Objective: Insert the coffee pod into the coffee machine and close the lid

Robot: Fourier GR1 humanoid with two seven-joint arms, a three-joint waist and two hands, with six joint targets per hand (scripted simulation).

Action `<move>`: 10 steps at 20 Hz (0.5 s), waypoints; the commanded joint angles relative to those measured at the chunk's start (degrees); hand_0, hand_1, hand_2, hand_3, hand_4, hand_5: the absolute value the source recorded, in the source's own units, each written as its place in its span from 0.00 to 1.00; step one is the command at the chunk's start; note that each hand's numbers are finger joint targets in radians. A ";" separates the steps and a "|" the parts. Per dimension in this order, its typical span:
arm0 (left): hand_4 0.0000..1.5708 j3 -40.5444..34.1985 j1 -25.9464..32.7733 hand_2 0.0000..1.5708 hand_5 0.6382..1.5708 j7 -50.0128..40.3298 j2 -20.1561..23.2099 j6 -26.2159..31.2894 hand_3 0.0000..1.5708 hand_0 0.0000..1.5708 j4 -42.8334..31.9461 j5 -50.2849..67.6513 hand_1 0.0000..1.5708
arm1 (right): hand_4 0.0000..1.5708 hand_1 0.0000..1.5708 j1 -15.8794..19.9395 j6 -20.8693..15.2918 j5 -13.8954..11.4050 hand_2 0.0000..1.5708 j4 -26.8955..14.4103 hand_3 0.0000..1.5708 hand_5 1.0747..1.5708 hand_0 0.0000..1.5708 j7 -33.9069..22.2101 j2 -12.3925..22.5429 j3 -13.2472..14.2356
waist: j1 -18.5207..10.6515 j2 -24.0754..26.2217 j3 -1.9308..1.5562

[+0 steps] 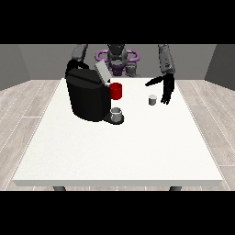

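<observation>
A black coffee machine (86,96) stands on the white table (119,151) at the view's left, its grey lid (102,72) raised and tilted. A small grey coffee pod (153,99) sits on the table to the right of the machine. The hand at the view's right (167,89) hangs just right of the pod with straight fingers pointing down and thumb stretched left above the pod, holding nothing. The other hand is partly hidden behind the machine; its top part shows.
A red pod holder juts from the machine's right side. A grey cup (117,114) rests on the machine's drip tray. The table's front edge is near the view's bottom.
</observation>
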State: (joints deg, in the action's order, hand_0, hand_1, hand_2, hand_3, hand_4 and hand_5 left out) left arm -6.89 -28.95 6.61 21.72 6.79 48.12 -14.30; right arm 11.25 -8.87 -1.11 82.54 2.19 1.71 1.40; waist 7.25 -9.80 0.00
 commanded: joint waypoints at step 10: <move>0.00 2.68 -0.80 0.46 1.00 7.03 3.75 -3.33 0.30 0.38 -10.10 -9.03 0.38 | 0.29 0.00 -0.02 0.13 -0.18 0.00 -0.51 0.00 1.00 0.00 1.50 -0.62 -0.46 | 0.66 -2.78 0.01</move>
State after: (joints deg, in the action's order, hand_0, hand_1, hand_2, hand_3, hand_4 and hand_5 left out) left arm -5.13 -30.65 10.22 23.23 3.07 40.02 -21.03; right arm 12.35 -9.27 -1.60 82.85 1.04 1.45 0.98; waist 8.39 -11.24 0.03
